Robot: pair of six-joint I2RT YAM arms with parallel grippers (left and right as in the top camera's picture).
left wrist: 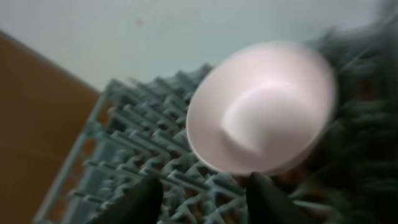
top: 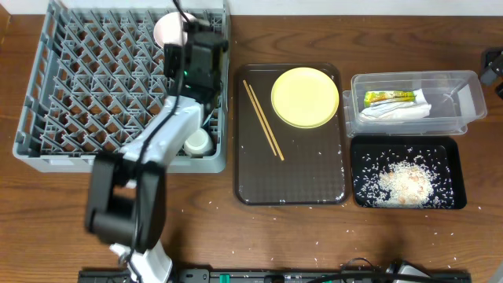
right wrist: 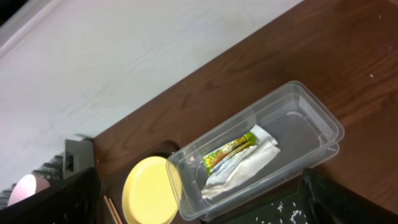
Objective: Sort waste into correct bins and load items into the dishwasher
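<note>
Now left gripper [left wrist: 205, 198] jaws stand parted beside the white bowl [left wrist: 261, 118] at the rack [top: 78, 79] edge; right gripper [right wrist: 199, 202] jaws gape empty.

Overhead cam straight down; L wrist close on white bowl [left wrist: 261, 112] — R wrist, far off, shares it.

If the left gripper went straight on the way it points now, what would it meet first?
Most likely the white bowl, lying dead ahead of the open left gripper in the grey dish rack. The wrist view is blurred, so the gap is unclear.
</note>
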